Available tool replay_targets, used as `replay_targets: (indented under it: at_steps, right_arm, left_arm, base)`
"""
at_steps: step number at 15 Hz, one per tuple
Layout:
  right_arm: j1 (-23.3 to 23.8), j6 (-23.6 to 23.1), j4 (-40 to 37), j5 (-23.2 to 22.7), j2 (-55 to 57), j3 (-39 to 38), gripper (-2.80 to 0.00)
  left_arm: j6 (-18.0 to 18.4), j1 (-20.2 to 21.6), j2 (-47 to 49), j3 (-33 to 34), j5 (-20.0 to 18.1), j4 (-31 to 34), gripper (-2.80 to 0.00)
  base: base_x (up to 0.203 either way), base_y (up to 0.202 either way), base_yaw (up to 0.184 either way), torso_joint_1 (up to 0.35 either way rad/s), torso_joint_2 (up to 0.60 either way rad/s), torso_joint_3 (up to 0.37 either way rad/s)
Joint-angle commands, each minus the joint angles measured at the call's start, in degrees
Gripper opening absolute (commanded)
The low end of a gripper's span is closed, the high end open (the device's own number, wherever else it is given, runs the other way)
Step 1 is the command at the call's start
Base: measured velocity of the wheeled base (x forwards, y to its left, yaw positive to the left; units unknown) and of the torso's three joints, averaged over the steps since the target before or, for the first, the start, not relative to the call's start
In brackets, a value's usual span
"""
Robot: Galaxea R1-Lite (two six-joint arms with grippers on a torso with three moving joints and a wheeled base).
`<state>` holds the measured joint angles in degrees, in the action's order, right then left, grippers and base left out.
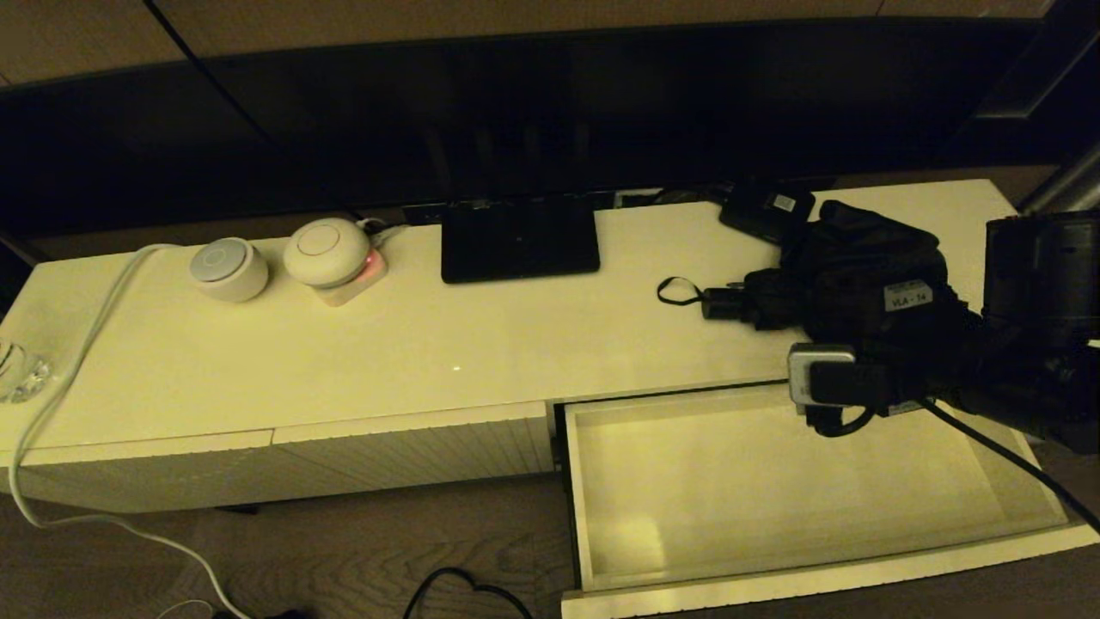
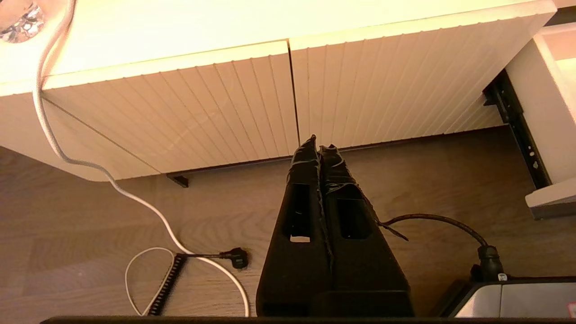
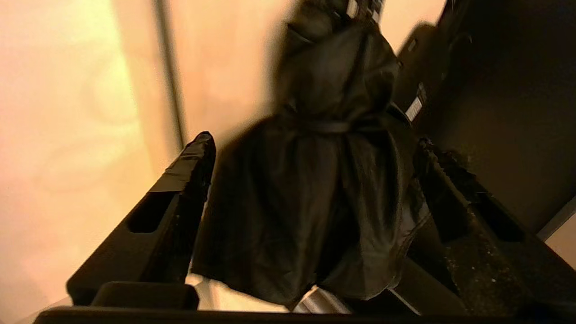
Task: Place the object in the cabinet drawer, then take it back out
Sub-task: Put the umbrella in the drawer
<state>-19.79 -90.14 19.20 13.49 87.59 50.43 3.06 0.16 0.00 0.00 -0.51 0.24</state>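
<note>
Right gripper [image 1: 846, 284], seen from the head camera, reaches over the folding umbrella [image 1: 773, 297] lying on the cabinet top [image 1: 387, 344] behind the pulled-out, bare drawer [image 1: 773, 481]. Left gripper [image 2: 320, 146] hangs by the ribbed fronts [image 2: 225, 103], fingers pressed together. At the right wrist, spread fingers [image 3: 189, 166] flank the umbrella's bunched fabric [image 3: 324, 189], not clamped.

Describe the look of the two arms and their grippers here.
Left gripper: two long black tapered fingers wrapped in wrinkled tape, each with a rectangular cut-out. Right gripper: the same taped black fingers. The right arm is bulky and black, with a white label, a silver-grey block and a black cable.
</note>
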Motion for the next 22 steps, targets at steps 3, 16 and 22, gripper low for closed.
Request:
replay_targets:
  at_steps: [3, 16, 22]
  right_arm:
    - [2.18, -0.41, -0.16, 0.04, 4.32, 3.52, 0.00]
    - [4.14, 7.24, -13.49, 0.59, 9.22, 14.02, 0.00]
    - [4.47, 10.84, -17.88, 0.70, 12.87, 22.24, 0.00]
  left_arm:
    - [0.02, 0.02, 0.00, 0.18, -0.02, 0.02, -2.80]
    - [-0.02, 0.02, 0.00, 0.18, -0.02, 0.02, -2.80]
    - [0.02, 0.02, 0.00, 0.18, -0.02, 0.02, -2.80]
  base:
    - [0.000, 0.000, 0.000, 0.000, 0.00, 0.000]
    - [0.000, 0.000, 0.000, 0.000, 0.00, 0.000]
    - [0.000, 0.000, 0.000, 0.000, 0.00, 0.000]
